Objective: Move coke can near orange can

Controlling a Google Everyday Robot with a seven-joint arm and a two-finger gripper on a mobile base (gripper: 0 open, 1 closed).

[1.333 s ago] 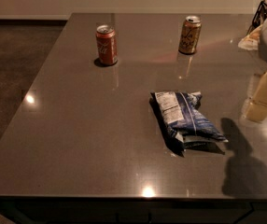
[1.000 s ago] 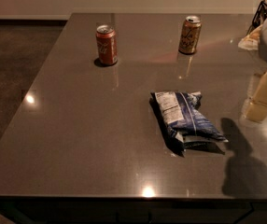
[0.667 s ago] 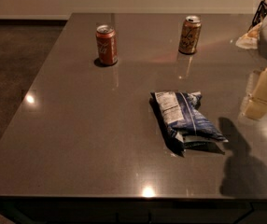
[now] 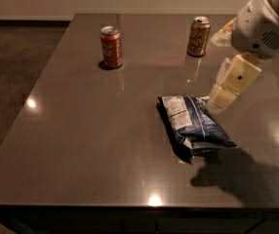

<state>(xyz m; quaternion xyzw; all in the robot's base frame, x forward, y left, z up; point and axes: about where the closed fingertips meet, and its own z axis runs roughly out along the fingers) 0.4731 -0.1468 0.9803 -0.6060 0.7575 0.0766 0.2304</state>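
The coke can (image 4: 111, 47), red with white script and a silver top, stands upright at the back left of the dark table (image 4: 81, 130). The orange can (image 4: 198, 36), amber with a pale label, stands upright at the back, right of centre. The two cans are far apart. My gripper (image 4: 220, 95) hangs over the right part of the table, in front of and a little right of the orange can, above the far edge of a chip bag. It holds nothing that I can see. The white arm housing (image 4: 264, 21) sits above it.
A blue and white chip bag (image 4: 190, 126) lies flat in the middle right of the table, between the gripper and the front edge. A pale finger of the gripper shows at the back right, beside the arm. The floor lies beyond the table's left edge.
The arm and gripper have moved left and inward over the table, toward the chip bag and the orange can. The cans and the bag have not moved.
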